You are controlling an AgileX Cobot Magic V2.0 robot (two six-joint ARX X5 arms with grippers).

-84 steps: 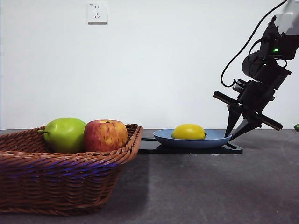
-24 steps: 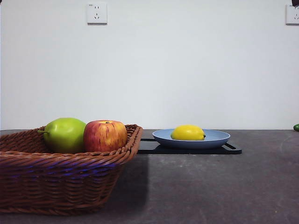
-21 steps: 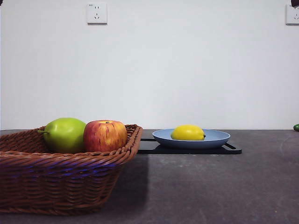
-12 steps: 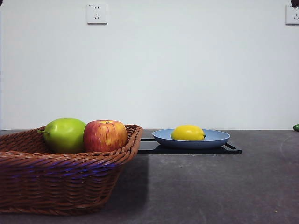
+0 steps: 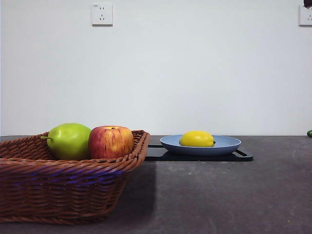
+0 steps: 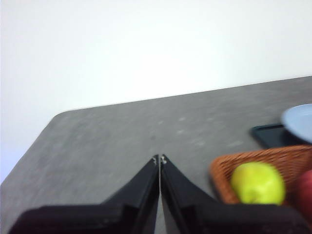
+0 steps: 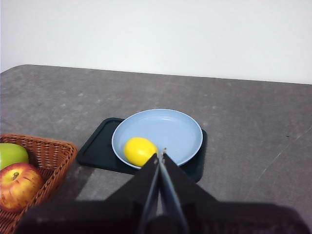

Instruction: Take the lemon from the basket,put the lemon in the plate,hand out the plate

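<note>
The yellow lemon (image 5: pixel 196 138) (image 7: pixel 139 150) lies in the blue plate (image 5: pixel 229 144) (image 7: pixel 170 129), which rests on a flat black tray (image 5: pixel 161 152) (image 7: pixel 95 148). The brown wicker basket (image 5: pixel 68 187) (image 7: pixel 51 151) (image 6: pixel 263 161) stands at the front left. My right gripper (image 7: pixel 161 153) hangs shut and empty high above the table, well back from the plate. My left gripper (image 6: pixel 160 159) is shut too, empty, raised over bare table beside the basket. Neither gripper shows in the front view apart from a dark tip (image 5: pixel 307 3) at the top right corner.
A green pear-like fruit (image 5: pixel 68 141) (image 6: pixel 257 183) (image 7: pixel 10 155) and a red-yellow apple (image 5: pixel 111 142) (image 7: pixel 18 185) sit in the basket. A small green thing (image 5: pixel 309 133) peeks in at the right edge. Two wall sockets (image 5: pixel 101 13) hang on the white wall.
The arm that stood at the plate's right rim 3.4 s ago has lifted out of the front view. Lemon, plate and basket have stayed put over the last second.
</note>
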